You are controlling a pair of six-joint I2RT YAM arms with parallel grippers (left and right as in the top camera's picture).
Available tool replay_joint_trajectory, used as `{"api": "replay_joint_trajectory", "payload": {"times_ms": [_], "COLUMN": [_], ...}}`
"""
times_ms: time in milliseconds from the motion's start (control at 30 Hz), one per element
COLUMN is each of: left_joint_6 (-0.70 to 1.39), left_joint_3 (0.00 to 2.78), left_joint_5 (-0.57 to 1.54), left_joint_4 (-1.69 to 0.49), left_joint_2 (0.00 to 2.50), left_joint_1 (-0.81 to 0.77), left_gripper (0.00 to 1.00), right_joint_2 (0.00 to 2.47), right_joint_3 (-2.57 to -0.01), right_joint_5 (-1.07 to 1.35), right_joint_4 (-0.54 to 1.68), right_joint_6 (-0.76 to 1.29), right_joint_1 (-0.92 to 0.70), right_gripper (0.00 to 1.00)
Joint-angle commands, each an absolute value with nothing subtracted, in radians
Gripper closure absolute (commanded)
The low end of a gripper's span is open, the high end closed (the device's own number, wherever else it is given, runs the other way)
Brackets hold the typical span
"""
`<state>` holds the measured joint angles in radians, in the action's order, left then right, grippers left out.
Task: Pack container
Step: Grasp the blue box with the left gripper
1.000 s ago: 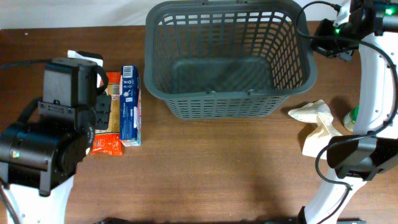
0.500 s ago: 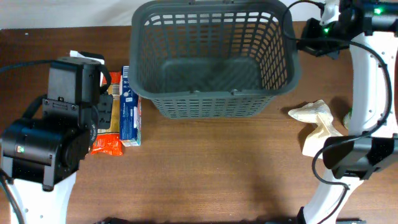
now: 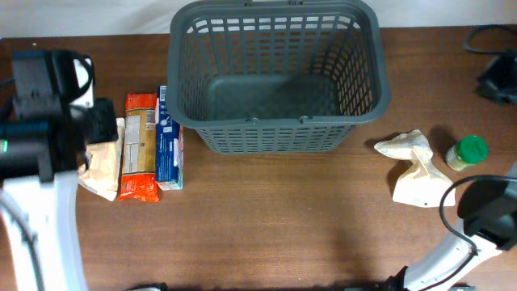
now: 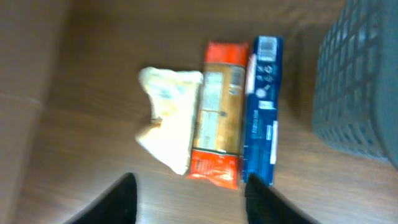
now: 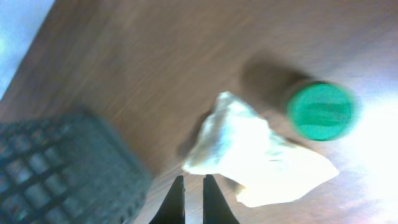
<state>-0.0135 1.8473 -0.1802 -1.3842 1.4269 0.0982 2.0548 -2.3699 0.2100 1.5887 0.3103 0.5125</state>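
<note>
The container, a large dark grey slotted basket (image 3: 279,123), stands empty at the table's far middle. It also shows in the left wrist view (image 4: 360,93) and in the right wrist view (image 5: 56,168). My left gripper (image 4: 191,200) is open and empty above bare table, just short of an orange packet (image 3: 139,145) and a blue box (image 3: 168,149). My right gripper (image 5: 194,200) is shut and empty, hovering over the table's far right, beyond a pale crumpled bag (image 3: 414,166). In the overhead view the right arm (image 3: 494,81) sits at the right edge.
A pale bag (image 3: 105,166) lies left of the orange packet. A green-capped bottle (image 3: 468,151) stands right of the crumpled bag. In the left wrist view the packet (image 4: 219,118), box (image 4: 261,112) and bag (image 4: 169,112) lie side by side.
The basket slid left with the right arm at its corner, then stayed. The right arm has drawn away to the right edge. The left arm has pulled back left, uncovering the packets.
</note>
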Motion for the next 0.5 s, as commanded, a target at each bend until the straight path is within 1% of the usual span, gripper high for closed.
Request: {"api": "replay_joint_trajectory", "payload": {"times_ms": [0, 33, 67, 100, 133, 233, 300, 367, 467], "left_joint_6": [-0.058, -0.062, -0.062, -0.065, -0.077, -0.157, -0.207, -0.302, -0.316], "left_joint_3": [1.840, 1.840, 1.840, 1.840, 1.840, 1.840, 1.840, 1.840, 1.840], "left_joint_5": [-0.016, -0.014, -0.014, -0.014, -0.014, -0.014, -0.009, 0.110, 0.143], "left_joint_4": [-1.384, -1.384, -1.383, -1.382, -1.383, -1.390, -1.388, -1.376, -1.358], "left_joint_2": [1.557, 1.590, 1.628, 1.657, 1.692, 1.827, 1.899, 1.970, 2.051], "left_joint_1": [0.141, 0.142, 0.141, 0.141, 0.141, 0.141, 0.141, 0.141, 0.141], "left_gripper": [0.28, 0.21, 0.16, 0.15, 0.15, 0.15, 0.18, 0.18, 0.17], "right_joint_2": [1.952, 1.945, 1.941, 1.941, 1.942, 1.943, 1.943, 1.943, 1.943], "right_joint_3": [-2.368, -2.368, -2.368, -2.368, -2.368, -2.368, -2.368, -2.368, -2.368], "right_joint_5": [0.152, 0.152, 0.152, 0.152, 0.149, 0.145, 0.145, 0.145, 0.145], "right_joint_4": [1.592, 1.599, 1.612, 1.622, 1.628, 1.627, 1.627, 1.627, 1.627], "right_joint_6": [0.315, 0.316, 0.316, 0.315, 0.315, 0.315, 0.315, 0.315, 0.315], "right_joint_1": [0.585, 0.602, 0.623, 0.633, 0.641, 0.641, 0.642, 0.642, 0.642], "right_gripper": [0.94, 0.82, 0.49, 0.05, 0.01, 0.01, 0.01, 0.01, 0.01]}}
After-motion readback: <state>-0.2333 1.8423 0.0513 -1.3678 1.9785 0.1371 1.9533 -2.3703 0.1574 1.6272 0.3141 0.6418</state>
